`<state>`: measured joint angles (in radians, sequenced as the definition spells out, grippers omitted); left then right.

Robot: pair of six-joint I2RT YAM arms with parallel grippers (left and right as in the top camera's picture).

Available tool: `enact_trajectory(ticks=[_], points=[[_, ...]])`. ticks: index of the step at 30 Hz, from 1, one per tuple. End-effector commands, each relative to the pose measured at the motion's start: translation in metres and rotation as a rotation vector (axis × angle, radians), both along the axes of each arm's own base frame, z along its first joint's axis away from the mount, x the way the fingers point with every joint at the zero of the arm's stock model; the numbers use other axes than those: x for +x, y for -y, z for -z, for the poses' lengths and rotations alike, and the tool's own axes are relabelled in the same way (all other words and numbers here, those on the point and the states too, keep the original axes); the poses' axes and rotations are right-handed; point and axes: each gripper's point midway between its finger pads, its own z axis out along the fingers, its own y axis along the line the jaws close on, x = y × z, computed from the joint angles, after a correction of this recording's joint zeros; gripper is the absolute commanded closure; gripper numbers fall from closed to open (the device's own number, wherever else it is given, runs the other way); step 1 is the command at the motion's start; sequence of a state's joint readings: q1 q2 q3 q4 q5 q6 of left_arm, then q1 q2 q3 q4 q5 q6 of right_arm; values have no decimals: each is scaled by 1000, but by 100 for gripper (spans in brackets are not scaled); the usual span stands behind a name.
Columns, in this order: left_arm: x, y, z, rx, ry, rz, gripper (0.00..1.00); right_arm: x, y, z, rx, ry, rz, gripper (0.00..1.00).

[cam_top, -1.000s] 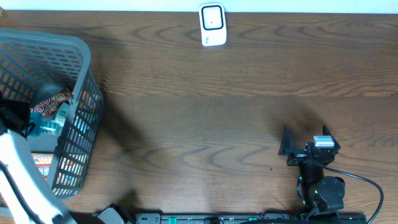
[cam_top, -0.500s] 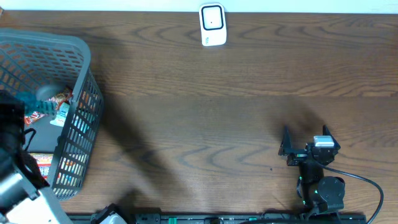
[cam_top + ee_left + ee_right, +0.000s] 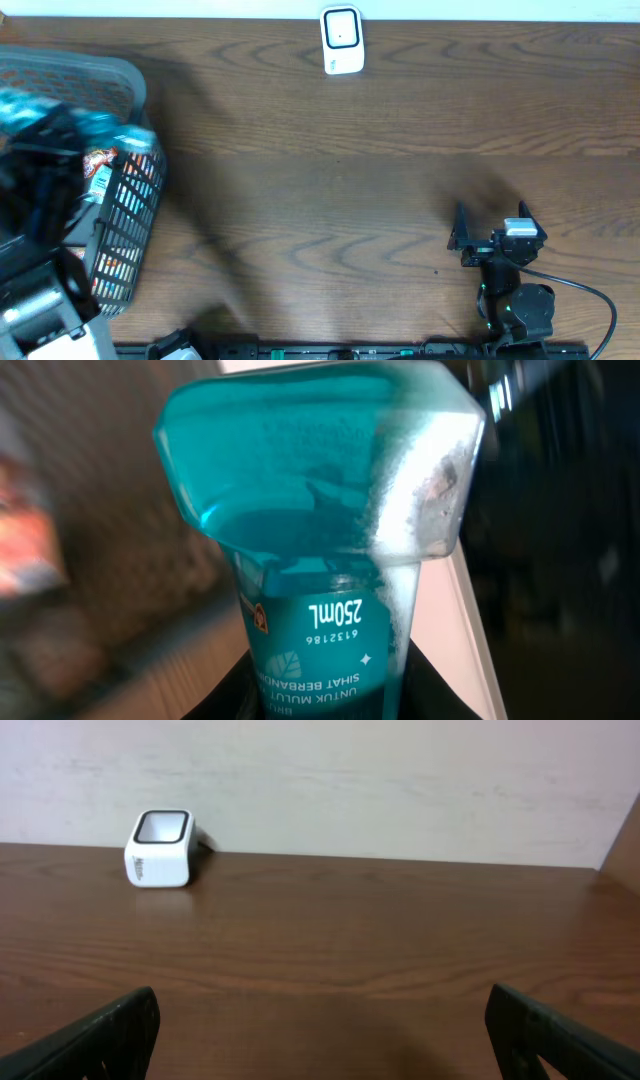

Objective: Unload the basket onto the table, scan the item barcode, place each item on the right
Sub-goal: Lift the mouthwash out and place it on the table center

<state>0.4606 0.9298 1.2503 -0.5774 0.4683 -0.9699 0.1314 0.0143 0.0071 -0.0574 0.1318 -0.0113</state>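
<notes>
Far left, overhead: the grey basket sits at the table edge as before. The left gripper has come up out of it since a second ago, when it was low among the contents; it now reads as a large, motion-blurred dark mass over the basket's near side. It is clenched on the teal bottle, which a second ago lay deep inside the basket. The bottle now smears across the rim area, above the red snack packets left inside. In the left wrist view the bottle fills the frame; its broad end faces the camera, liquid and foam sit against one side, and the label reads upside down, "250mL" plus a number string. No barcode is legible there. Centre, at the far table edge: the white scanner is unmoved, well apart from the bottle. Right: the right gripper is parked near the front edge, unchanged across all three moments, jaws spread wide and empty. Its wrist view shows both fingers at the frame's bottom corners, with the scanner ahead to the left.
</notes>
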Motion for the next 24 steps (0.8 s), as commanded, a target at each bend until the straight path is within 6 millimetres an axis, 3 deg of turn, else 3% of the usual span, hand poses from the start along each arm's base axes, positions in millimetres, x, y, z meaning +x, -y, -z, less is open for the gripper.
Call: enact_trajectory(ticks=[1, 3, 10, 12, 16, 17, 24], points=[[19, 53, -4, -15, 20, 199, 86, 0, 0, 1, -6, -3, 2, 1], [30, 80, 2, -20, 1, 292, 86, 0, 0, 1, -6, -3, 1, 1], [59, 169, 59, 67, -156, 544, 86, 0, 0, 1, -6, -3, 1, 1], [65, 200, 86, 114, -223, 625, 86, 0, 0, 1, -6, -3, 1, 1], [71, 243, 137, 196, -342, 725, 85, 0, 0, 1, -6, -3, 1, 1], [72, 259, 163, 229, -406, 747, 86, 0, 0, 1, -6, -3, 1, 1], [69, 290, 229, 300, -562, 803, 86, 0, 0, 1, -6, -3, 1, 1]])
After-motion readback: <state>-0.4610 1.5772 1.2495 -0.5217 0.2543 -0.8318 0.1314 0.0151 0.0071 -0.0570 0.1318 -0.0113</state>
